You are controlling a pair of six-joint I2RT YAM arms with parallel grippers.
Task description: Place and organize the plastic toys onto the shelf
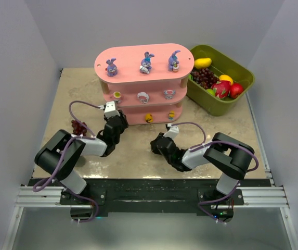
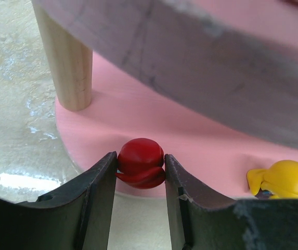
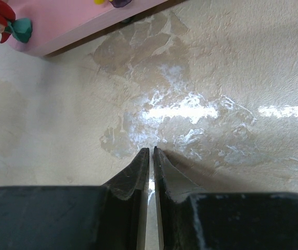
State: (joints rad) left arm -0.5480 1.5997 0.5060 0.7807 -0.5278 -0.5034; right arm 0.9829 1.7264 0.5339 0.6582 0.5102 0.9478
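Note:
The pink three-tier shelf stands at the back. Three purple-blue bunnies are on its top board and three pink-and-white toys on the middle one. Two yellow toys sit on the bottom board. My left gripper is shut on a small red toy, which sits at the bottom board's front left edge. The yellow toys lie to its right. My right gripper is shut and holds nothing, low over the table in front of the shelf.
An olive-green bin of fake fruit stands right of the shelf. A dark red grape bunch lies on the table by the left arm. A wooden post holds up the middle board just left of the red toy.

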